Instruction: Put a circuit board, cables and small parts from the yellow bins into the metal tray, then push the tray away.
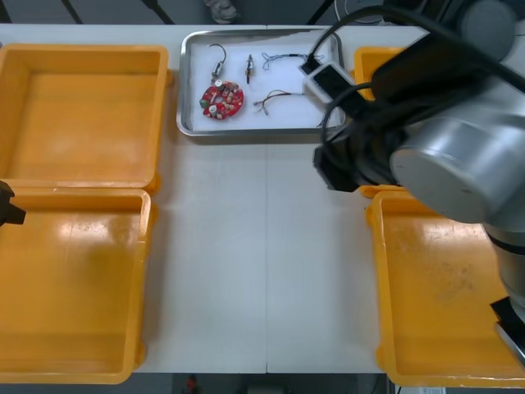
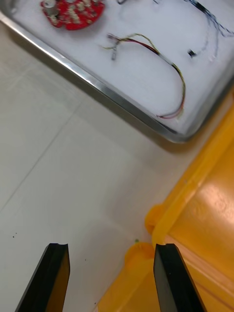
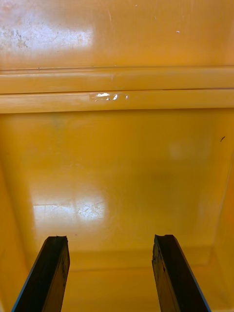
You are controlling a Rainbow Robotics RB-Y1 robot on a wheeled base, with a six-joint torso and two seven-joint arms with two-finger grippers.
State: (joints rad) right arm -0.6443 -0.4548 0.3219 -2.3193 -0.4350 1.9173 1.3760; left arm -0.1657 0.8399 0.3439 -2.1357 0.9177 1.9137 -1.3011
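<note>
L gripper (image 3: 112, 241) hangs wide open, empty, above a left yellow bin (image 3: 117, 161). Metal tray (image 1: 187, 82) sits at the table's (image 1: 262, 246) 12 o'clock, long axis 9-to-3, w/ red board (image 1: 222, 100) and red-yellow cable (image 2: 184, 92) inside. R gripper (image 2: 111, 248) is wide open, empty, just off the tray's 5 o'clock corner, tray ahead of its fingertips.

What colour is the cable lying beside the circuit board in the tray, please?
The cable is red and yellow, clearest in the right wrist view.

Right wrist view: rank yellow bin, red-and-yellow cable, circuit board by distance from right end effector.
1. Yellow bin, beside the right end effector.
2. Red and yellow cable, near corner of the metal tray.
3. Circuit board, farther across the tray.
</note>
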